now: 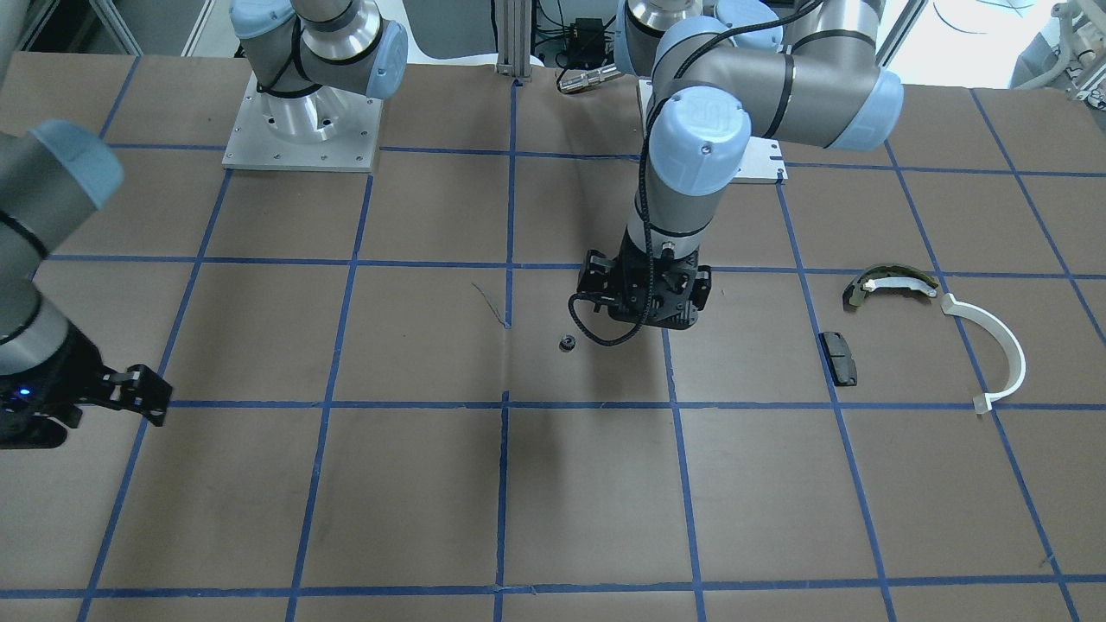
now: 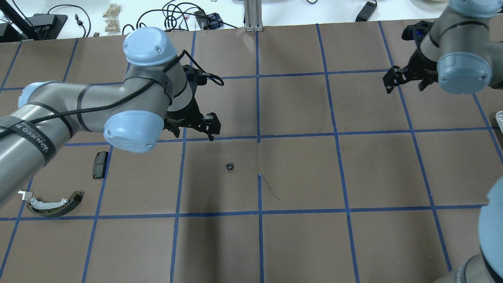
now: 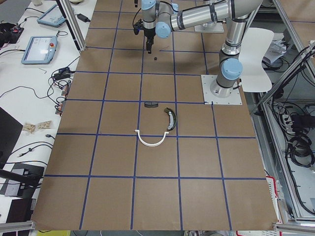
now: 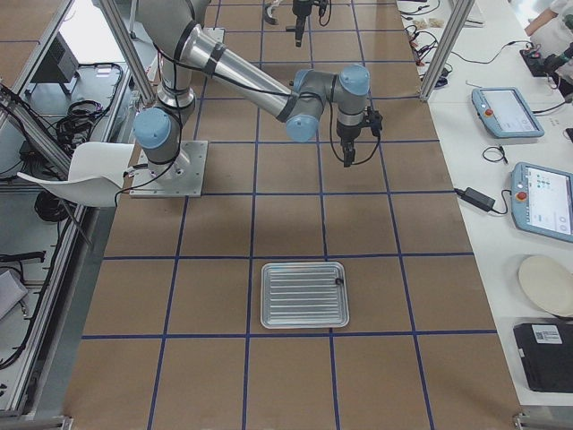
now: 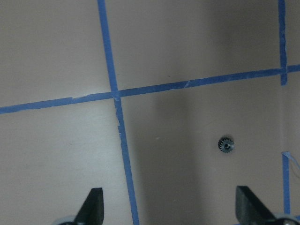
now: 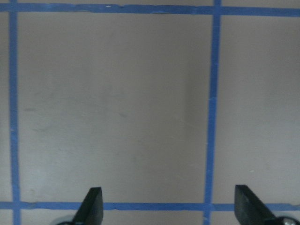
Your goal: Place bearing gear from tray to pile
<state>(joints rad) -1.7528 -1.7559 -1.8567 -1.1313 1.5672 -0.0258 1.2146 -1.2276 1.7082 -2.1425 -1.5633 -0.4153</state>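
Note:
The bearing gear (image 1: pixel 567 343) is a small black toothed ring lying alone on the brown table; it also shows in the overhead view (image 2: pixel 230 166) and in the left wrist view (image 5: pixel 227 145). My left gripper (image 2: pixel 210 125) hovers open and empty just beside it, its fingertips (image 5: pixel 96 202) spread wide, the gear ahead and to their right. The pile lies farther to my left: a white arc (image 1: pixel 994 345), an olive curved piece (image 1: pixel 890 281) and a black pad (image 1: pixel 838 357). My right gripper (image 2: pixel 404 80) is open and empty over bare table. The metal tray (image 4: pixel 304 294) shows in the exterior right view.
A small dark part (image 4: pixel 339 281) sits at the tray's corner. Blue tape lines (image 1: pixel 510 259) grid the table. The arm base plates (image 1: pixel 302 130) stand at the robot's edge. Cables and pendants lie on the benches beyond the table.

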